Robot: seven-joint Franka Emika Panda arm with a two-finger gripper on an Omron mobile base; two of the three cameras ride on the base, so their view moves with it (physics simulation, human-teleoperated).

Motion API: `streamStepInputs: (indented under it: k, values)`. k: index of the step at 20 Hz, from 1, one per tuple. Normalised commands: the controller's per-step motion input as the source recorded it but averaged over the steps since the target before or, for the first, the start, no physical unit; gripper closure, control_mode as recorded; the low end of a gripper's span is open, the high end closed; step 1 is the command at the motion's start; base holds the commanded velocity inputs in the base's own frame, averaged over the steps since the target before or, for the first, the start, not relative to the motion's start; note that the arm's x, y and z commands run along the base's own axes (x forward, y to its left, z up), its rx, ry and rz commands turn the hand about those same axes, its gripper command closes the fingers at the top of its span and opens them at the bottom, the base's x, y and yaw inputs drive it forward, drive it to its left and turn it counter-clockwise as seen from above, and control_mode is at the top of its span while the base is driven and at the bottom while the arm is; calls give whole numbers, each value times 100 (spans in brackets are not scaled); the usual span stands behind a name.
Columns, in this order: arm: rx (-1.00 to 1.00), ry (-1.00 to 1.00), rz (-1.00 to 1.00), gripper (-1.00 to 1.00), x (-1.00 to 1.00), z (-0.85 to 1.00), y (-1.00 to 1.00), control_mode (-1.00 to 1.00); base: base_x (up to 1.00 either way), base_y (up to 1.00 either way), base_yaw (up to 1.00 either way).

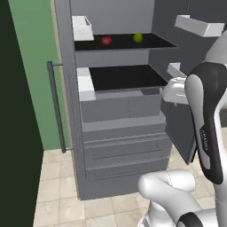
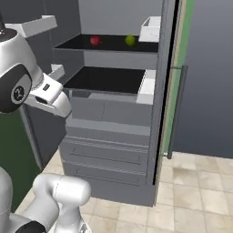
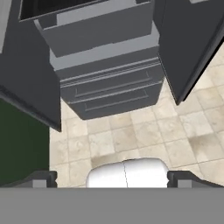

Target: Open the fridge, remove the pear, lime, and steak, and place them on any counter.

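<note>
a kitchen robot stands before the fridge (image 1: 119, 146), both doors swung wide, the first step of its errand apparently done. high in the left base view, the dark red pear (image 1: 106, 41) and the yellow-green lime (image 1: 138, 38) sit well apart on the upper dark shelf (image 1: 155, 42), the pear left of centre, the lime just right of it; from the right base view the same pair appears at the top, the pear (image 2: 94, 40) again to the left of the lime (image 2: 130, 40). the steak cannot be made out on either shelf from these angles. in the hand view the gripper (image 3: 113, 179) spans the bottom edge, its fingertips (image 3: 41, 178) spread as wide as they go with nothing between them, looking down at the lower drawers (image 3: 109, 87) and the tiled floor (image 3: 144, 140). by the look of it, all three items are yet to be lifted out and carried to a counter.
</note>
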Motion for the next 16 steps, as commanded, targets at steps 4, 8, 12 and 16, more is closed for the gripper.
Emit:
streamStepInputs:
  k: [4, 8, 12, 16]
  values:
    - [0, 0, 0, -100, 0, 0, 0, 100, 77, -41, 11]
    - [0, 0, 0, -100, 0, 0, 0, 100, 99, -11, 9]
    - [0, 0, 0, -100, 0, 0, 0, 100, 99, -9, 6]
    - [0, 0, 0, -100, 0, 0, 0, 100, 74, -20, 4]
